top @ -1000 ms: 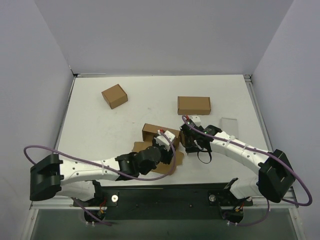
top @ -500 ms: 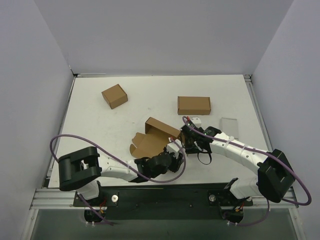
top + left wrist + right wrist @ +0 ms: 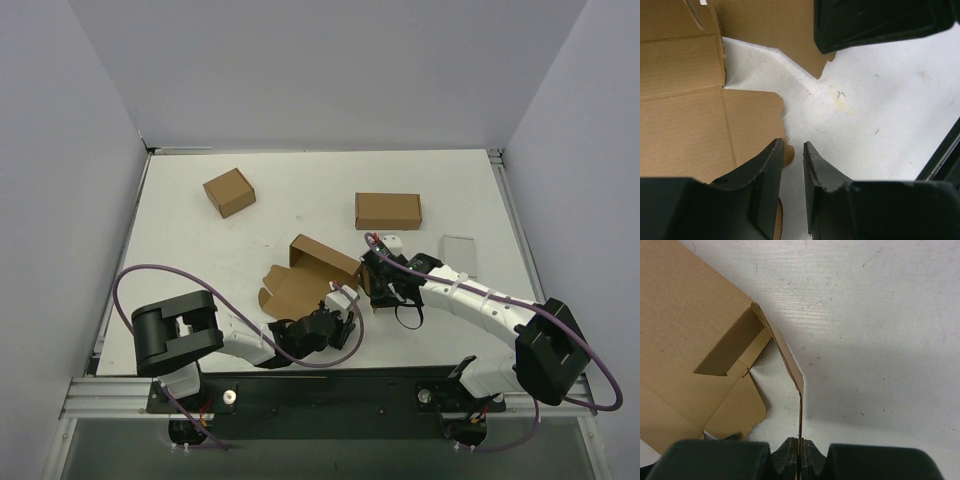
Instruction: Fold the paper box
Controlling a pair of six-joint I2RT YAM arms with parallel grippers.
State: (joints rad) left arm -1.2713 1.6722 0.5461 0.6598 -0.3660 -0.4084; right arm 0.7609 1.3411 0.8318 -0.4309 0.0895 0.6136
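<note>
The paper box (image 3: 305,272) lies half unfolded at the table's middle, one panel raised and its flaps spread flat. My right gripper (image 3: 373,284) is at the box's right end, shut on a thin upright side flap (image 3: 790,362) that runs edge-on between its jaws (image 3: 800,444). My left gripper (image 3: 336,310) is low at the box's near edge. In the left wrist view its jaws (image 3: 793,152) stand a narrow gap apart with bare table between them; the left fingertip (image 3: 775,155) overlaps the rim of a flat flap (image 3: 695,120).
A smaller squarish brown carton (image 3: 229,192) sits at the back left. A closed brown box (image 3: 388,211) sits at the back right. A flat pale grey case (image 3: 459,250) lies behind my right arm. Grey walls enclose the table.
My left gripper has come down low at the box's near edge and is closing. The box's flat panels now show, shifted slightly left. The right gripper kept its hold.
</note>
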